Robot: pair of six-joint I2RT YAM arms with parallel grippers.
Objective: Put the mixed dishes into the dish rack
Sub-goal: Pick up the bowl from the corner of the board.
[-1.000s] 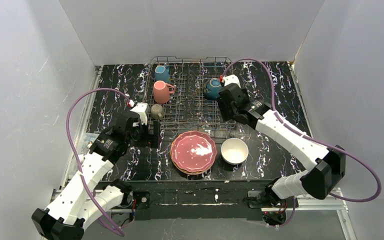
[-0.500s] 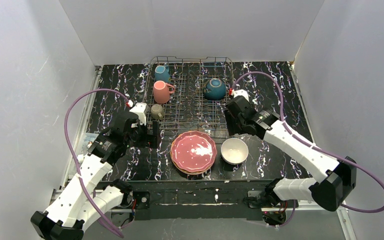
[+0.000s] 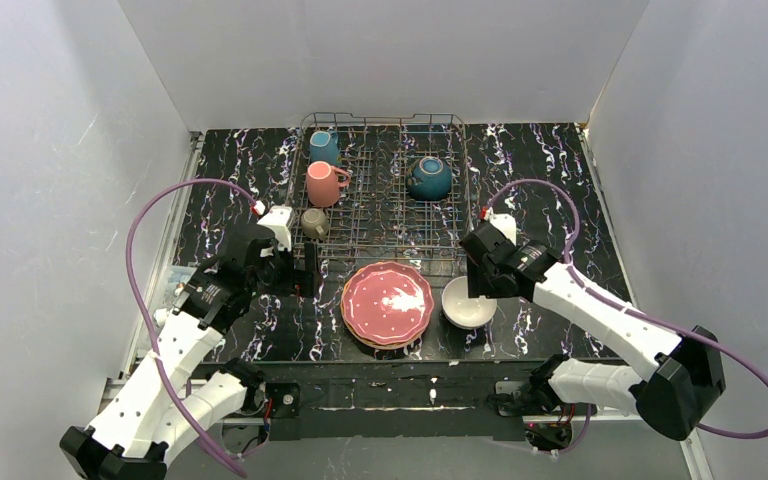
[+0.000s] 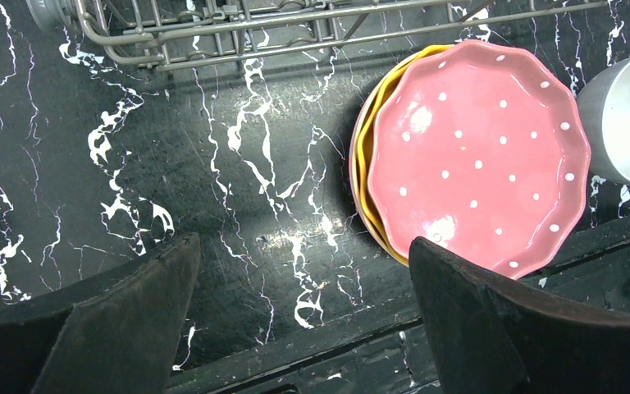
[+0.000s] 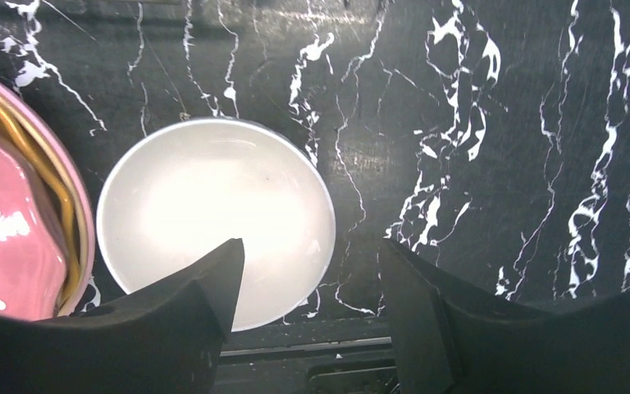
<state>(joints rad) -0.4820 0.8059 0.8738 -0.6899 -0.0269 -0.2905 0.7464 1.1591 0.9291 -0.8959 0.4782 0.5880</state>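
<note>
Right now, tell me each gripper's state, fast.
Left gripper: open, holding nothing, beside the pink plate.
Right gripper: open, holding nothing, over the white bowl.

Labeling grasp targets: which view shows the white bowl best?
Right wrist: white bowl nearly whole, rim and inside clear, under the open right gripper. Top external: the gripper covers part of its far rim. Left wrist: only part, cut off at the right edge.

White bowl cut by left wrist view's edge; lower plates mostly beneath pink plate.
</note>
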